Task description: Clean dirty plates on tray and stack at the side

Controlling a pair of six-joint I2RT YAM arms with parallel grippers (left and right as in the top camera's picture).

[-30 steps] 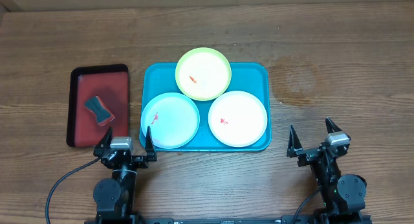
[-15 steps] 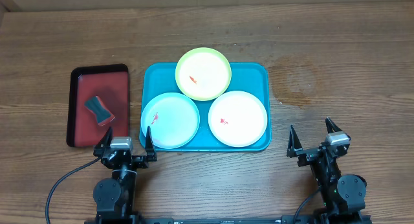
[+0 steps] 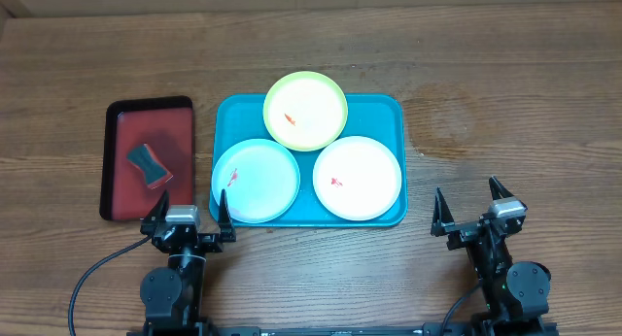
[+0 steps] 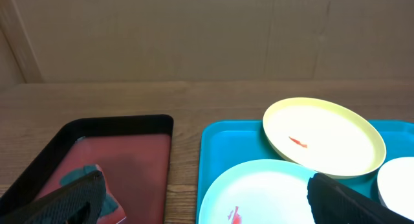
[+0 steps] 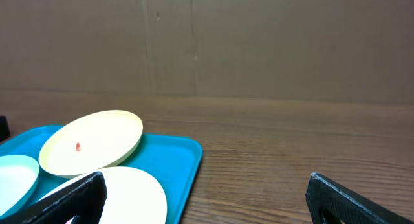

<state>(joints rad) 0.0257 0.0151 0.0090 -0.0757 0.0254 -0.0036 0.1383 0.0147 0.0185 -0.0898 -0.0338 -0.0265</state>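
Where the desk (image 3: 505, 74) is read from left to right, it carries one dark red tray (image 3: 121, 195) with a black rim, and one dark teal sponge (image 3: 148, 165) lies inside it. One left gripper (image 3: 190, 205) sits at the near edge, jaws spread wide and holding nothing, with one finger just beside the pale blue plate (image 3: 256, 181). One turquoise tray (image 3: 384, 108) lies at centre and holds three plates. The pale blue plate lies near-left and overhangs the left rim. The lime-green plate (image 3: 305, 110) lies at the far side, projects past the far rim and overlaps the two other plates' edges. The white plate (image 3: 357, 177) lies near-right. Each plate bears one small red smear. One right gripper (image 3: 466, 192) sits apart from the tray's near-right corner, jaws wide and empty.
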